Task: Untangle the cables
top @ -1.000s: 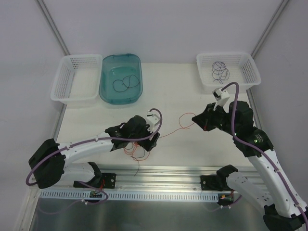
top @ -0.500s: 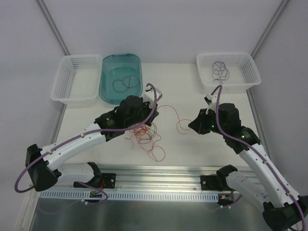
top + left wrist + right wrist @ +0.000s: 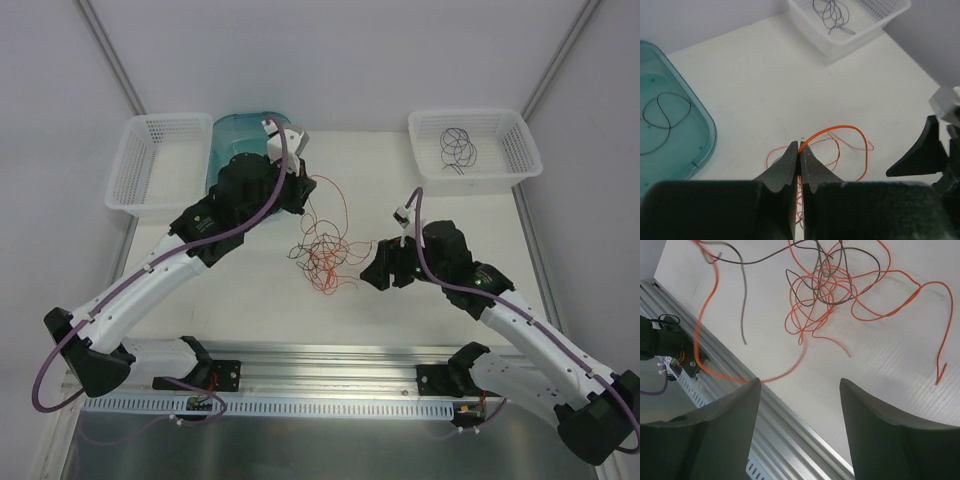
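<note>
The cables are a loose tangle of thin orange-red and dark strands on the white table, between my two arms. My left gripper is raised at the back beside the teal tub. In the left wrist view its jaws are shut on one orange cable, which arcs to the right and drops into the tangle. My right gripper hovers just right of the tangle. It is open with nothing between its fingers, and the knot of cables lies ahead of it.
A teal tub holding a black loop is partly hidden by my left arm. A white basket stands back left. Another basket at back right holds dark wires. An aluminium rail runs along the near edge.
My left gripper shut on the orange cable and carried it up and back toward the teal tub. My right gripper opened, let its strand go and moved left toward the tangle.
</note>
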{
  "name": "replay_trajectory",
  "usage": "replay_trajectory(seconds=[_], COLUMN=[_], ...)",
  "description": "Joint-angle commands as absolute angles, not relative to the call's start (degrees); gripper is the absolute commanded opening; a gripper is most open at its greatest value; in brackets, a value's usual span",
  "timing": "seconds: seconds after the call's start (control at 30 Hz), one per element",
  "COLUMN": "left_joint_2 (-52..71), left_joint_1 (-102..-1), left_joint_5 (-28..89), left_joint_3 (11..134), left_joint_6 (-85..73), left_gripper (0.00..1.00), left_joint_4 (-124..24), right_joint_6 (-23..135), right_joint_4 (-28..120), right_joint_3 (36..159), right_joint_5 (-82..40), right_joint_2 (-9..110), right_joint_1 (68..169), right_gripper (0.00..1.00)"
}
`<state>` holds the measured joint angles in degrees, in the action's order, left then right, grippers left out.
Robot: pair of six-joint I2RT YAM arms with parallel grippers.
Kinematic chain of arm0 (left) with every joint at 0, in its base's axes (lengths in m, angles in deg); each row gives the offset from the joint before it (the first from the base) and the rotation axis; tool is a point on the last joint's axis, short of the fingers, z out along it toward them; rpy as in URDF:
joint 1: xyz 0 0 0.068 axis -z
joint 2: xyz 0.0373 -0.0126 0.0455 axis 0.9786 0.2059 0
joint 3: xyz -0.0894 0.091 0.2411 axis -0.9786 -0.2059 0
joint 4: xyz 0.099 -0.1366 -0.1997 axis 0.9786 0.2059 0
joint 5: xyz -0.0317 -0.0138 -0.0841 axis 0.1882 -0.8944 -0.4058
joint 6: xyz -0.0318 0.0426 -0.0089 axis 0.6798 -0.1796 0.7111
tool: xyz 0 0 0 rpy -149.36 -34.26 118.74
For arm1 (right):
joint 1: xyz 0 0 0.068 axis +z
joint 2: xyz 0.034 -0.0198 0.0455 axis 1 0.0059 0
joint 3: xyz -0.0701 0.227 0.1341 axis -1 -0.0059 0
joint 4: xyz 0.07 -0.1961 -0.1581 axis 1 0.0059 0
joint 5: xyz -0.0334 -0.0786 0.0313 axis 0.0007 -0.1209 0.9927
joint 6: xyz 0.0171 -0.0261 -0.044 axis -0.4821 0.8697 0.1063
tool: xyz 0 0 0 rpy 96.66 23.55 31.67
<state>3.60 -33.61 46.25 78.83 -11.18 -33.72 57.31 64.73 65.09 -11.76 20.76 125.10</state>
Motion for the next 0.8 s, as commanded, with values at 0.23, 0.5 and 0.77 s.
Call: replay_trajectory(seconds=[0.23, 0.5, 0.77], left_joint_2=[3.5, -0.7, -5.0], left_joint_1=[-37.2, -37.3, -38.9], left_joint_5=[46.7, 47.9, 47.1], left_joint_3=[70.3, 68.2, 66.2], left_joint_6=[-8.4, -10.4, -10.3], left_gripper=[0.00, 0.00, 0.00], left_joint_4=[-31.5, -32.0, -34.2], right_joint_6=[59.6, 56.1, 49.9], right_joint_4=[60.7, 54.4, 40.8], right_joint_3=[64.2, 63.0, 65.4], right_joint_5=[-22.6, -23.5, -18.7], right_joint_2=[12.1, 23.8, 40.0], right_joint_1=[128.7, 128.7, 129.9], right_gripper=[0.81, 0.82, 0.81])
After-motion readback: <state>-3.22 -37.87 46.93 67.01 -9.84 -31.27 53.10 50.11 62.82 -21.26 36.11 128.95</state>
